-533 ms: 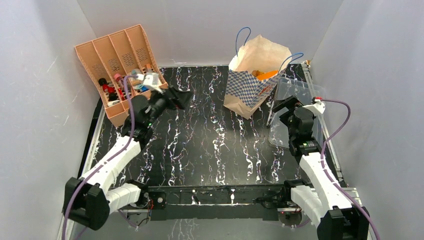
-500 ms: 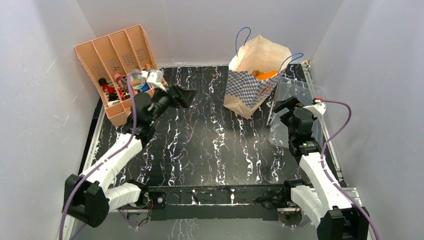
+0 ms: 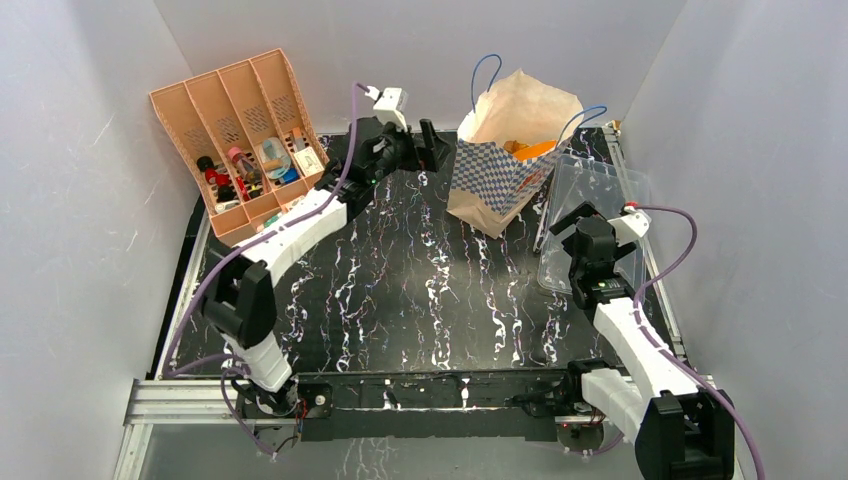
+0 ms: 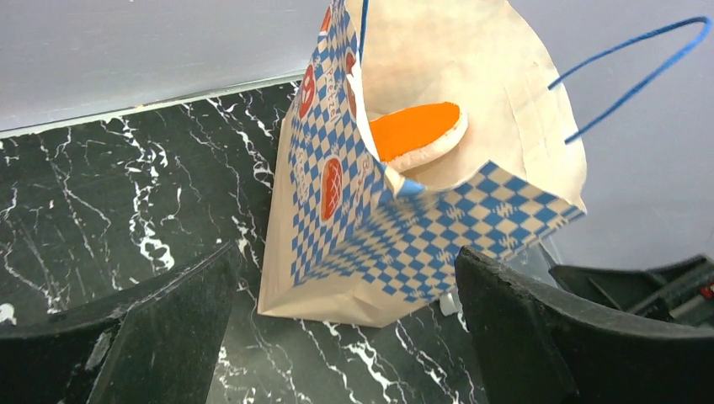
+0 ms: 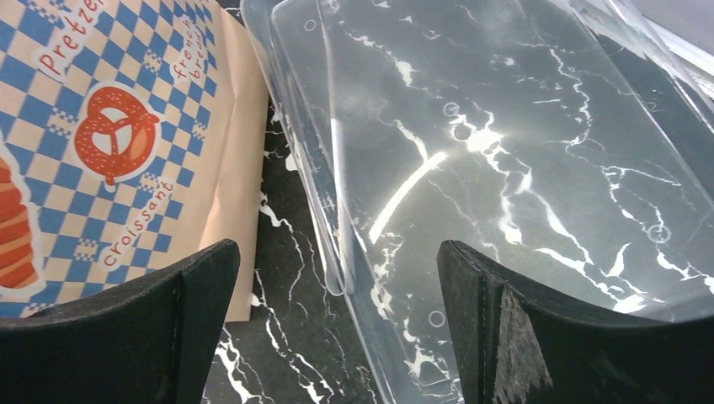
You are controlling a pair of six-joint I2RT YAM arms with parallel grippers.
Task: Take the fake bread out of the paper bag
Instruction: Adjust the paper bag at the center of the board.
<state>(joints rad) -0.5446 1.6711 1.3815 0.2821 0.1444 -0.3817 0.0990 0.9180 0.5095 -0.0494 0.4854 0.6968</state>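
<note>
Looking down from the top view, the left end effector [image 3: 432,152] hung just beside the paper bag [image 3: 495,175]. Its jaws were wide apart with nothing in them. The paper bag stood at the back of the dark surface [image 3: 400,280], leaning a little. An orange bit of the fake bread [image 3: 533,152] peeked out of its open top. The right end effector [image 3: 568,222] sat low by the clear tray [image 3: 610,185], also spread wide and holding nothing. An orange organiser [image 3: 225,100] stood far off on the left.

The left wrist view looked into the bag's mouth. The long, orange-topped fake bread leaned on the cream inside wall. Another, golden-brown bread showed beside it in the top view.

The right wrist view showed the bag's checkered side, with the tray close beside it.

The fake bread looked light and hard, maybe a bit slippery. The bag looked thin and floppy, so it could tip or crush. The best place to grab seemed to be the bread's top end, across its narrow sides.
</note>
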